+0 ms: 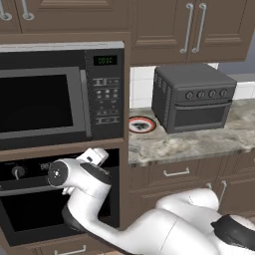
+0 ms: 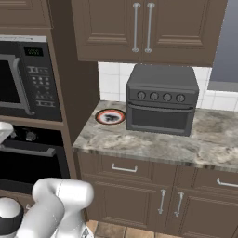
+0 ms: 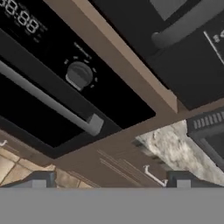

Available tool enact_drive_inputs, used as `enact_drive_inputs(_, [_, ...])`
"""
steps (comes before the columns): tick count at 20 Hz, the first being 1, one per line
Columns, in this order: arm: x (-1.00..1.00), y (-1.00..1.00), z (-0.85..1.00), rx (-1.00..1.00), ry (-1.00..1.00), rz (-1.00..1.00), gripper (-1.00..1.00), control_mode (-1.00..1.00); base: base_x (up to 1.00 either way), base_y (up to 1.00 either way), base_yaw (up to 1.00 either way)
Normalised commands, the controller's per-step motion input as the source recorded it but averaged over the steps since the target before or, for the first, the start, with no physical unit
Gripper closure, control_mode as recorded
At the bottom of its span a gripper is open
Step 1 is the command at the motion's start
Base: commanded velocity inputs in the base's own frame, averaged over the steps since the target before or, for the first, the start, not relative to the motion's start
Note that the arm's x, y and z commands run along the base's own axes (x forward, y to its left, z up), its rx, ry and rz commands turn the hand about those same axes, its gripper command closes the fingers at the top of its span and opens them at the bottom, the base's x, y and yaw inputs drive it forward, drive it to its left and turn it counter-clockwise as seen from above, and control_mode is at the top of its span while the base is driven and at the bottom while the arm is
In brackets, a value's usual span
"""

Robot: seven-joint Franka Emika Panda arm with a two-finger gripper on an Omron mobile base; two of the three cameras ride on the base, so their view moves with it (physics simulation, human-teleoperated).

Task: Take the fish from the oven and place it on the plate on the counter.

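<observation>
The black wall oven (image 1: 35, 209) sits under the microwave, its glass door closed and its silver bar handle (image 3: 48, 100) across the front. One knob (image 3: 80, 74) and the display show in the hand view. The fish lies on the plate. My gripper (image 3: 110, 181) hangs in front of the oven's control panel, a short way off it, open with nothing between its fingertips (image 3: 38, 180). The plate (image 1: 142, 124), red-orange rimmed with a dark centre, lies on the counter (image 1: 189, 144) at its left end, also seen as the plate (image 2: 110, 116) beside the cabinet wall.
A black microwave (image 1: 55, 94) with a keypad sits above the oven. A dark grey toaster oven (image 1: 194, 97) stands on the counter just right of the plate. Brown drawers (image 2: 124, 168) run under the counter and wall cabinets (image 2: 144, 28) hang above.
</observation>
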Motion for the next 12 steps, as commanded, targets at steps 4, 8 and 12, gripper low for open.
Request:
enact_drive_inputs(4, [0.52,0.42,-0.42,-0.44,0.21,0.31,-1.0,-1.0,0.0,0.0,0.0])
enact_drive_inputs(8, [0.13,0.51,-0.57,-0.31,0.14,0.23,-1.0,-1.0,0.0,0.0,0.0])
enact_drive_inputs(12, [0.0,0.22,-0.95,-0.05,0.0,0.2,-1.0,-1.0,0.0,0.0,0.0])
